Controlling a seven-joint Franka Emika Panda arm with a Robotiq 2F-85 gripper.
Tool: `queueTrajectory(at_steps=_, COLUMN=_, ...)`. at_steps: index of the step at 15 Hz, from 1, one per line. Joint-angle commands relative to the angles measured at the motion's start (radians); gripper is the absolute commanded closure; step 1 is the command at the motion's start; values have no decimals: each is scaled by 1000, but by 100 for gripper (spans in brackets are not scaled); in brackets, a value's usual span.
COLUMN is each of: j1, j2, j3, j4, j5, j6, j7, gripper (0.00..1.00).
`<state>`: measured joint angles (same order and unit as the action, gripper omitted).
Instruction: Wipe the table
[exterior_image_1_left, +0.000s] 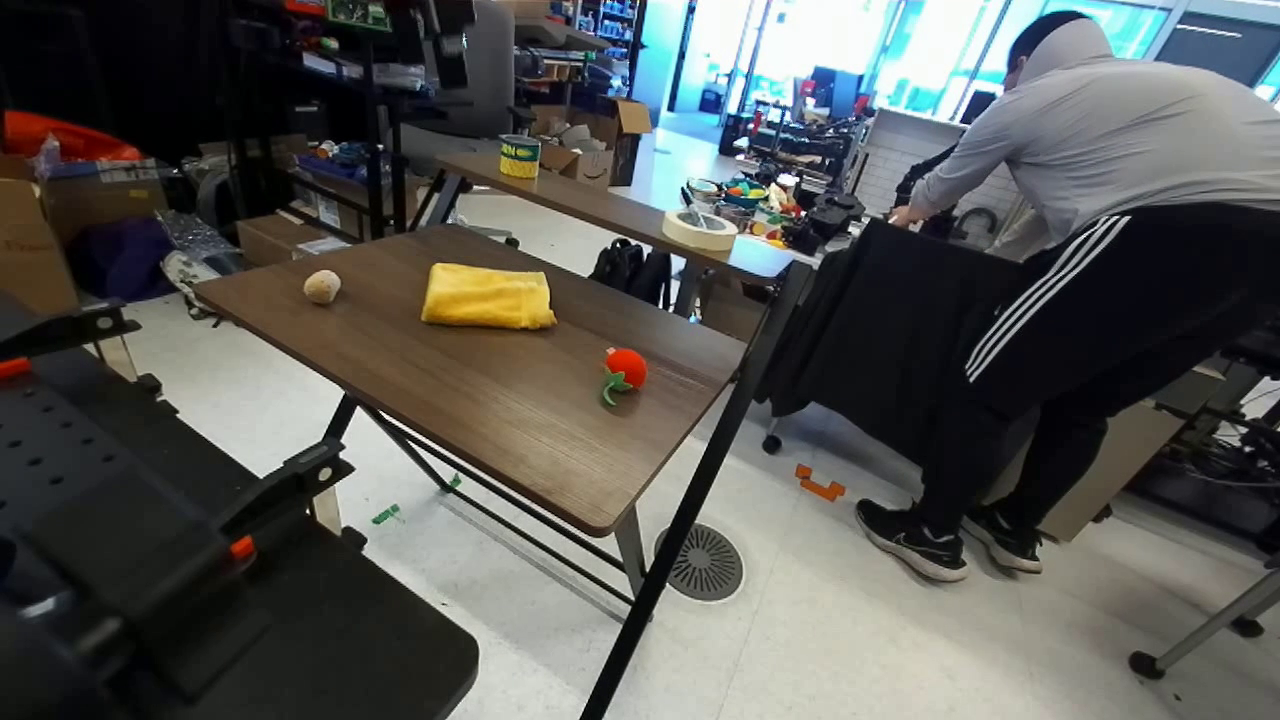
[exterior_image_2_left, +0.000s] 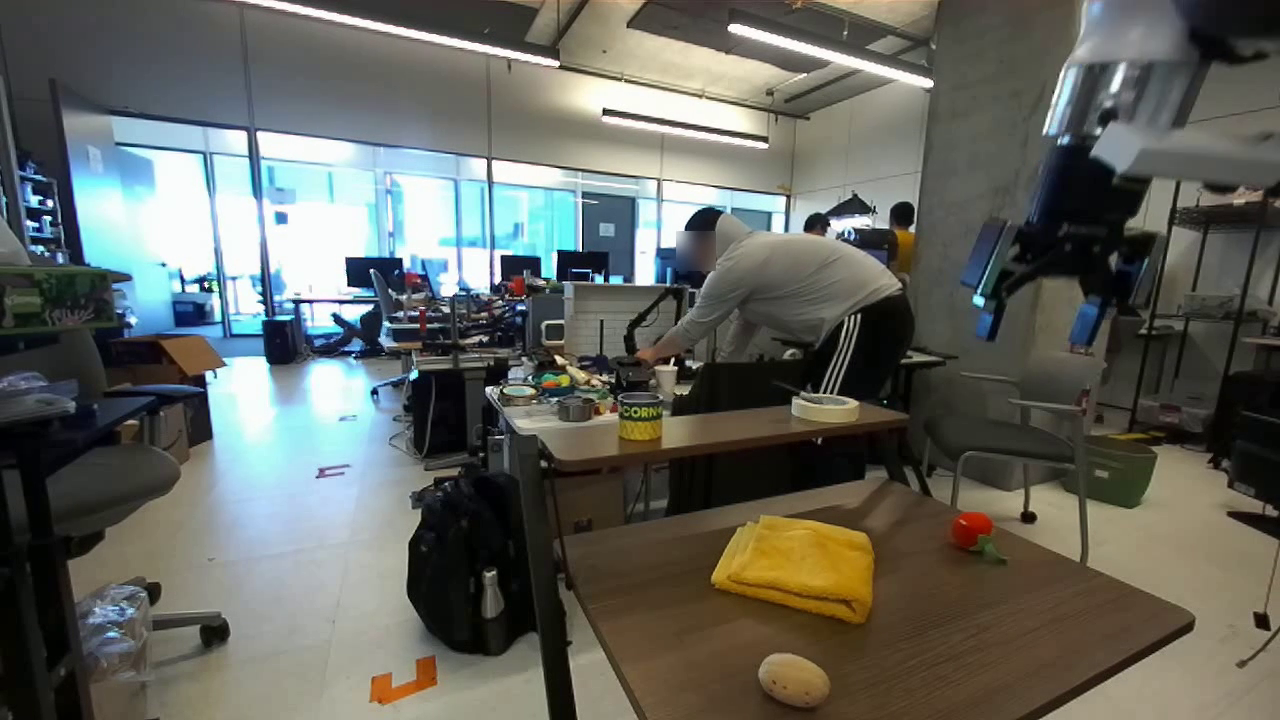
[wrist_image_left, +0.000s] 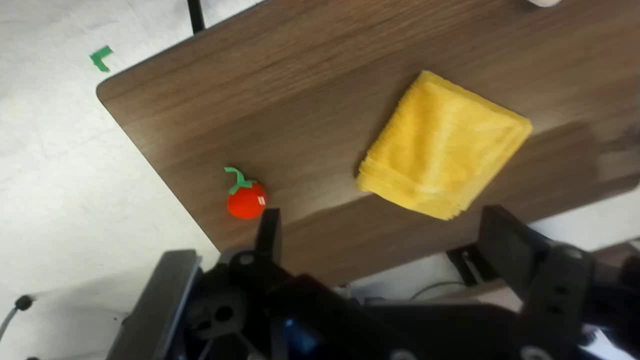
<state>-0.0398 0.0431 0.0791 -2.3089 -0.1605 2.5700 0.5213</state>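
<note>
The table (exterior_image_1_left: 480, 385) has a dark brown wood-look top; it also shows in an exterior view (exterior_image_2_left: 960, 640) and the wrist view (wrist_image_left: 310, 130). A folded yellow cloth (exterior_image_1_left: 488, 297) lies flat on it, also in an exterior view (exterior_image_2_left: 800, 566) and the wrist view (wrist_image_left: 445, 147). My gripper (exterior_image_2_left: 1038, 322) is open and empty, high above the table in an exterior view. In the wrist view its fingers (wrist_image_left: 385, 222) are wide apart, with the cloth beyond them and nothing between them. The gripper is at the top edge of an exterior view.
A red toy tomato (exterior_image_1_left: 626, 368) and a potato-like toy (exterior_image_2_left: 794, 680) lie on the tabletop on opposite sides of the cloth. A raised shelf (exterior_image_2_left: 720, 432) along one edge bears a corn can (exterior_image_2_left: 640, 416) and a tape roll (exterior_image_2_left: 825, 408). A person (exterior_image_1_left: 1130, 130) bends over beyond the table.
</note>
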Motion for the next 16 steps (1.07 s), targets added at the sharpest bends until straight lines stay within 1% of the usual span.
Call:
queueTrajectory(at_steps=1, j1=37, j2=58, j3=-40, j4=25, j5=-14, j6=-1, j7=14, gripper=0)
queueTrajectory(at_steps=2, j1=43, j2=105, j3=-47, j4=50, j5=-19, j6=-1, j7=21, gripper=0)
queueTrajectory(at_steps=3, j1=-32, j2=86, j3=36, j4=59, j5=65, j6=-101, j7=-166, gripper=0)
queueTrajectory(at_steps=4, j1=-89, j2=58, j3=104, j4=35, j5=103, j6=-96, j7=-215, gripper=0)
queueTrajectory(at_steps=6, j1=-163, j2=18, j3=188, j4=34, j5=220, j6=-146, j7=-372, gripper=0)
queueTrajectory(at_steps=7, j1=-190, j2=7, j3=219, j4=47, j5=284, j6=-184, j7=-447, gripper=0)
queueTrajectory(at_steps=8, j1=-207, j2=-2, j3=235, j4=68, j5=349, j6=-233, j7=-525, gripper=0)
queueTrajectory(at_steps=9, j1=-217, j2=-9, j3=236, j4=83, j5=402, j6=-278, j7=-596, gripper=0)
queueTrajectory(at_steps=11, j1=-226, j2=-29, j3=208, j4=104, j5=491, j6=-391, j7=-741, gripper=0)
queueTrajectory(at_steps=12, j1=-137, j2=-38, j3=89, j4=113, j5=526, j6=-462, j7=-812, gripper=0)
queueTrajectory(at_steps=13, j1=-135, j2=-40, j3=64, j4=130, j5=534, j6=-547, j7=-841, gripper=0)
queueTrajectory(at_steps=14, j1=-122, j2=-31, j3=33, j4=144, j5=493, j6=-628, j7=-770, gripper=0)
queueTrajectory(at_steps=15, j1=-89, j2=-31, j3=29, j4=115, j5=488, j6=-512, j7=-761, gripper=0)
queueTrajectory(at_steps=16, j1=-89, j2=-32, j3=5, j4=124, j5=488, j6=-567, j7=-763, gripper=0)
